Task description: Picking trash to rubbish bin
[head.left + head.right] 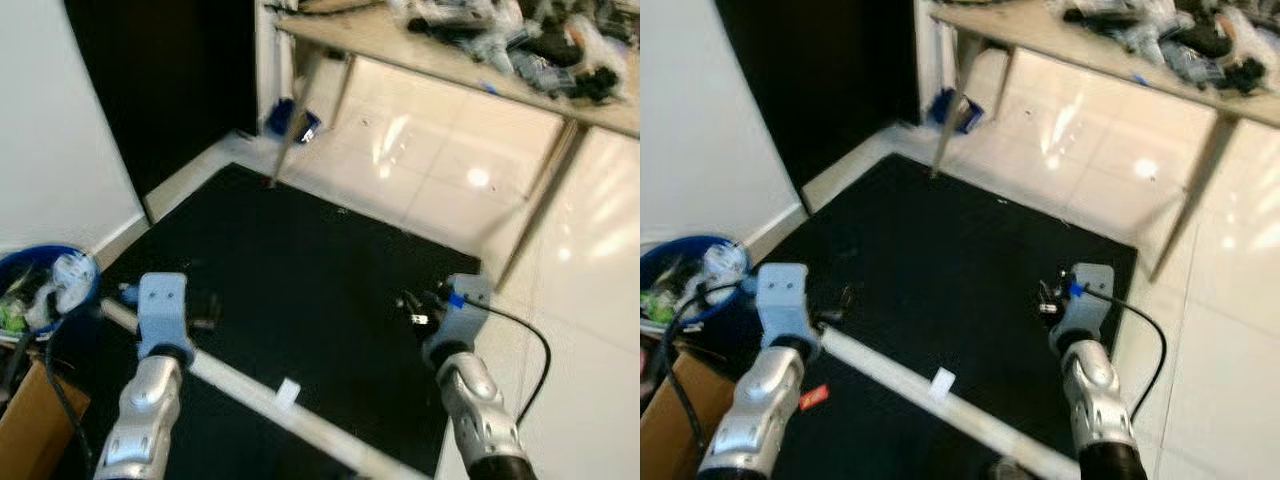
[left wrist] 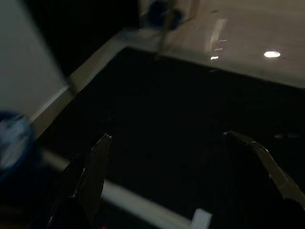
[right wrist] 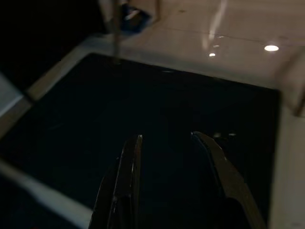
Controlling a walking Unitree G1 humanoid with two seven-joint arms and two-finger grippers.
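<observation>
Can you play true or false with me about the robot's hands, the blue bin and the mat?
1. The blue bin already has trash in it. True.
2. The left gripper is squeezing a bottle. False: its fingers are spread apart with nothing between them.
3. The black mat lies on the floor in front of the robot. True.
4. The table is bare. False: a heap of dark and pale things lies on it.
5. The right gripper hangs over the bin. False: it is over the mat, on the robot's right; the bin is on its left.
</observation>
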